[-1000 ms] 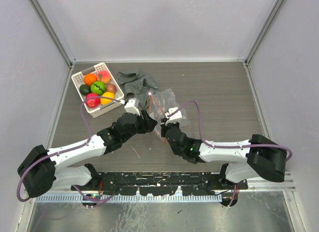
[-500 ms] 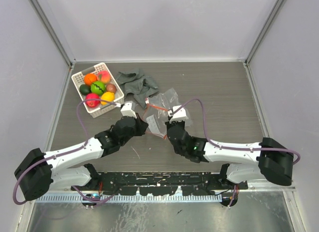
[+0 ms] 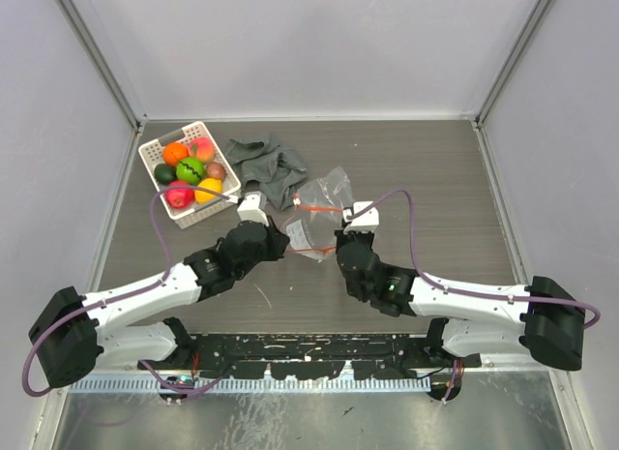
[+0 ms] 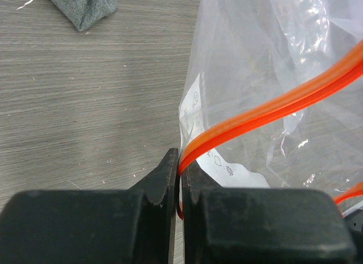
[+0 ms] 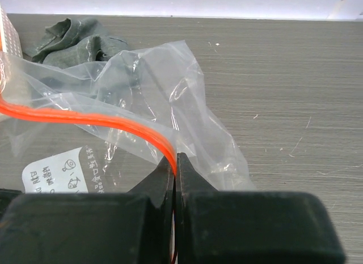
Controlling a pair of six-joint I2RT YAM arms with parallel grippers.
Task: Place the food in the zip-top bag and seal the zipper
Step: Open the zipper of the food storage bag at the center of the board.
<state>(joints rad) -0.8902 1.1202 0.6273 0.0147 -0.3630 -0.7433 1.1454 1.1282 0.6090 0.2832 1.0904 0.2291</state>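
Left gripper: clenched on the zipper. In our left wrist view the orange strip runs straight into the shut jaws.
Right gripper: clenched as well, pinching the zipper and a fold of clear film at another point along the mouth.
Zip-top bag: at the centre of the top view, strung between our two grippers, just below and right of the grey cloth. It has nothing inside.
Food: all of it sits in the white basket at the upper left of the worktop, well apart from the bag.
Why held this way: we judge that gripping the strip at two points lets us pull the mouth taut and control it. The film is limp and would fold shut if only one gripper held it.
Stage: we judge this is bag preparation, with no food loaded and nothing sealed yet.
Change from a second ago: our left gripper was then part-open at the bag's edge and has since closed on the strip. The two grippers were close together and have drawn apart, the right one moving rightward, so the strip is stretched out longer between them. The basket and cloth have not moved.
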